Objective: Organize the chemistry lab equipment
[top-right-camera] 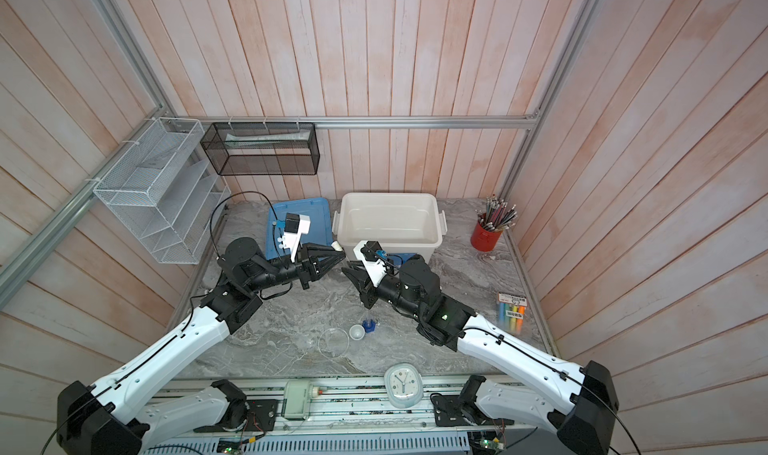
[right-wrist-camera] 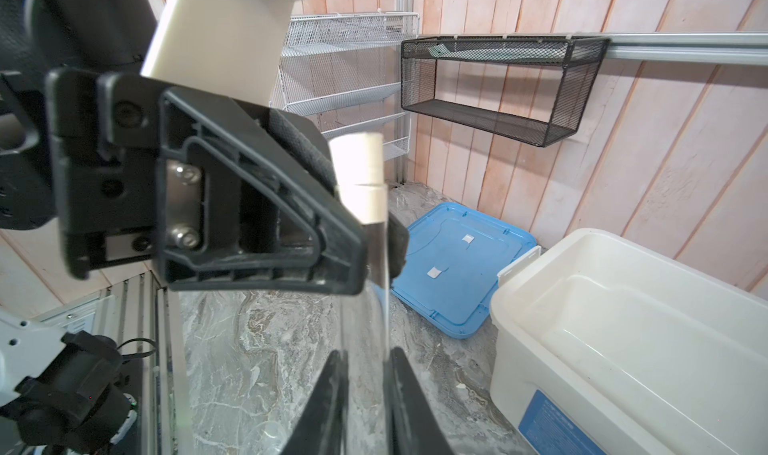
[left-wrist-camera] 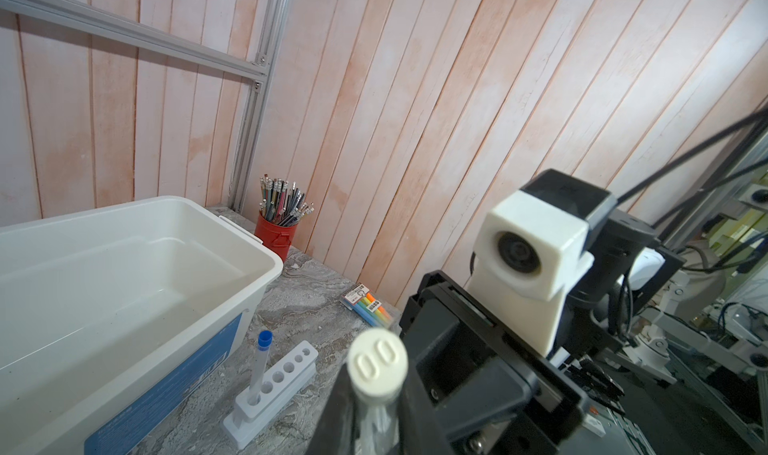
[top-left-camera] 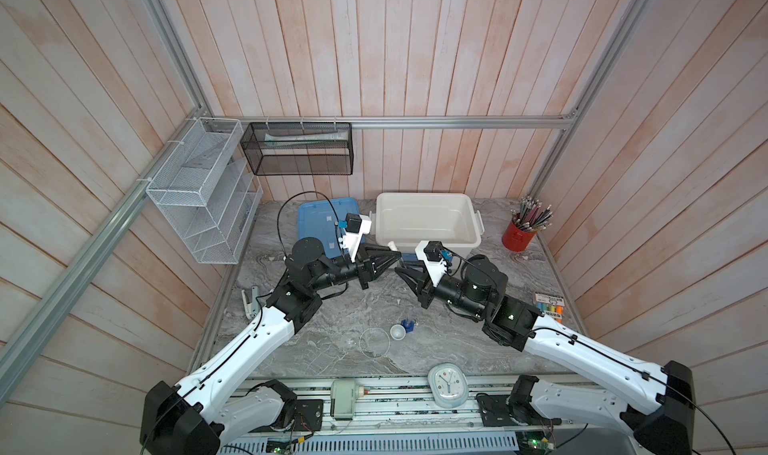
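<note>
Plainly, you get little from above at mid-frame. In both top views the left gripper (top-left-camera: 397, 254) and the right gripper (top-left-camera: 400, 272) meet tip to tip in front of the white bin (top-left-camera: 428, 196). Only the cap of the white-capped test tube (top-left-camera: 390, 244) peeks out there.

The right wrist view helps you more. The left gripper is clamped on that tube just under its cap, and the clear body runs down between the right gripper's fingers. You cannot tell whether those fingers press the tube or stand just off it. The tube's lower end is cut off at the frame edge.

The right arm hides the white six-hole rack (left-wrist-camera: 276, 384) from above. In the left wrist view it sits on the table (top-left-camera: 353, 303) just beside the bin, with the blue-capped test tube (left-wrist-camera: 261, 361) standing in an end hole.

At lower centre in the top views, the small white bowl (top-left-camera: 397, 331), the clear round glass vessel (top-left-camera: 374, 342) and the blue-based cylinder (top-left-camera: 408, 325) cluster together. The clock (top-left-camera: 447, 384) is below them. The blue lid (top-left-camera: 318, 220) lies left of the bin, and the red cup of pencils (top-left-camera: 518, 237) is to its right.
</note>
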`<state>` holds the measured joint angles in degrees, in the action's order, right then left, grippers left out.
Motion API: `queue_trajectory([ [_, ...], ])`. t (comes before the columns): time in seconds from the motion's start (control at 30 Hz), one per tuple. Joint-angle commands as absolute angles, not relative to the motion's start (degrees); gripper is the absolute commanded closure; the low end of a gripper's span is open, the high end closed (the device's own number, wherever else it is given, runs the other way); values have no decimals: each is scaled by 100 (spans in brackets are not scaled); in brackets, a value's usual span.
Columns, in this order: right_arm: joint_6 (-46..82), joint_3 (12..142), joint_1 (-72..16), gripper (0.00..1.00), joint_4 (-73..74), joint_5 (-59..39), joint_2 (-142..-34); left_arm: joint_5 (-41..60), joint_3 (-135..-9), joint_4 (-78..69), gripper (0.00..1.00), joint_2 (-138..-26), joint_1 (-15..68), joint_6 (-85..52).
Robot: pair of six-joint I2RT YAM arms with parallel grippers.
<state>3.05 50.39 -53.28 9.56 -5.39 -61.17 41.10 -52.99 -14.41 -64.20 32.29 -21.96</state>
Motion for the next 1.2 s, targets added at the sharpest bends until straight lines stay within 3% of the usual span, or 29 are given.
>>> queue_trajectory([
  [0.0,307,5062,-5370,73,648,-302,-5856,3840,-5660,-879,98,-6454,3394,-1471],
  [0.4,-100,5883,-5276,66,-1352,-483,-5223,3224,-6395,689,100,-6634,3823,135],
  [0.77,-357,6722,-5134,68,-2625,-1904,-5656,4729,-7305,2210,100,-6953,3823,943],
  [1.17,-395,6793,-5124,73,-2585,-1916,-5693,5368,-7541,2520,100,-6969,3823,1099],
])
